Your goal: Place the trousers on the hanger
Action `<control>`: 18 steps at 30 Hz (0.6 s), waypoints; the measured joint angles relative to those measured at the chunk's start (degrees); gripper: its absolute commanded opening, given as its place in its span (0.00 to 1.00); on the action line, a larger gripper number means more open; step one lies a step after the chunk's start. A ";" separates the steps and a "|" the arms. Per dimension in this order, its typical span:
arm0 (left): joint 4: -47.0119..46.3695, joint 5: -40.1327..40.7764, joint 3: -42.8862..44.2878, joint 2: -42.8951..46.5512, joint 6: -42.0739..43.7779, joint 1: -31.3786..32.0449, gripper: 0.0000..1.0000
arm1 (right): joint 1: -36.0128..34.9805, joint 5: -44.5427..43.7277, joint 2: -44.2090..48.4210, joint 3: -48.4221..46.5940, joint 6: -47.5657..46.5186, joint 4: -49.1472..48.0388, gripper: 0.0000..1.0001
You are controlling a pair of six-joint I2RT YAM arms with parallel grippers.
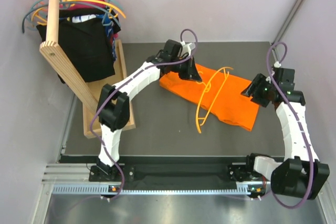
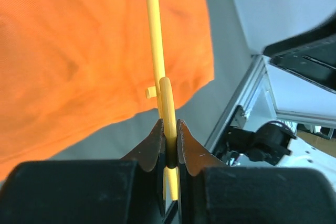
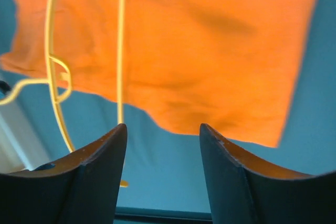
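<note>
Top external view: the trousers (image 1: 233, 103) lie folded flat on the dark counter (image 1: 168, 127), and the hanger (image 2: 156, 40) is held in the air above them.
Trousers: a bright orange slab of cloth, and the landmark for the entries below.
Hanger: thin and amber-yellow. Its curved arms and hook cross the middle of the trousers, and its lower end juts past their near edge in the air above the counter.
My left pincer (image 2: 168, 128): over the far left part of the trousers, clamped on a slim bar of the hanger with both fingers pressed against it.
My right pincer (image 3: 163, 129): over the right end of the trousers, fingers spread wide with nothing between them. Cloth and hanger show beyond the gap.
Rack (image 1: 68, 72): a wooden stand well to the left of the trousers, carrying black garments (image 1: 86, 48).
</note>
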State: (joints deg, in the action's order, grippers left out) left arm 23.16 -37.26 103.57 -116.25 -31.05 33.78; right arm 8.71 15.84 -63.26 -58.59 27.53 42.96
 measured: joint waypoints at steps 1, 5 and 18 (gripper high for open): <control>0.13 -0.22 0.46 -1.49 0.37 -0.22 0.00 | 0.81 -0.76 0.28 0.90 -1.53 0.31 0.56; -0.26 -1.75 3.93 -6.47 0.83 -1.73 0.00 | 4.72 -1.31 -3.26 1.92 -6.05 -0.26 0.57; -4.76 -6.82 8.31 -11.30 -0.44 -7.63 0.00 | 22.36 12.28 -18.36 9.81 -12.00 -13.46 0.65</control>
State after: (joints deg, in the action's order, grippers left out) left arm 18.39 -44.07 111.87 -127.55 -31.48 26.15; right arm 31.07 28.12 -81.62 -48.77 15.53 29.50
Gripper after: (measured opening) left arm 0.098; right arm 0.671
